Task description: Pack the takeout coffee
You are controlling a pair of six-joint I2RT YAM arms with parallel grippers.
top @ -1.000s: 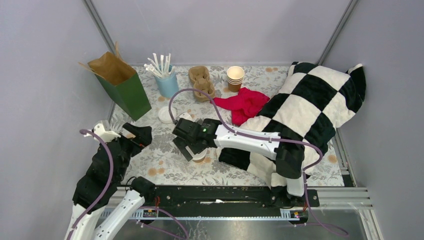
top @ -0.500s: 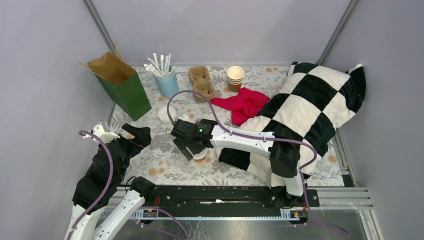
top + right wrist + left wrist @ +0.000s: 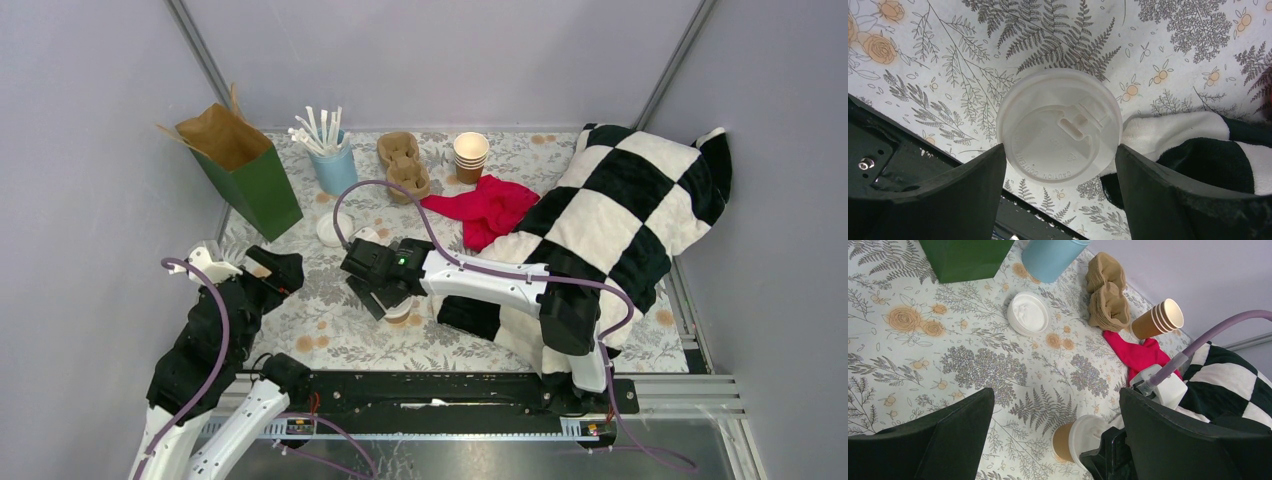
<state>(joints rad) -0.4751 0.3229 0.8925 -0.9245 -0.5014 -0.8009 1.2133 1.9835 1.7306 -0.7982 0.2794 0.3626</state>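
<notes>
- Brown kraft with a white lid on top, the coffee [image 3: 1060, 130] stands upright on the floral cloth [image 3: 973, 370]. It's near the middle of the table, right by the corner of the checked pillow [image 3: 620, 210].
- Your right gripper [image 3: 392, 300] is over it from above, with one finger [image 3: 948, 200] on each side of the lid.
- In the right wrist view both tips sit right at the lid's rim. Honestly I can't tell if they're squeezing it or just brushing it.
- From the left wrist view the cup's base looks to be on the cloth.
- Your left gripper [image 3: 1056, 392] hangs off to the left, well apart from the coffee, jaws spread wide with nothing between them.
- The green bag [image 3: 250, 180] stands open at the far left, also well apart from the coffee.
- A loose lid [image 3: 1029, 314] lies flat on the cloth between the bag and the coffee.
- Along the back you've got a blue cup [image 3: 335, 165] of straws, the pulp carriers [image 3: 1108, 295] and a cup stack [image 3: 1155, 319].
- A red rag [image 3: 1140, 352] lies just beside the stack, running up against the pillow.
</notes>
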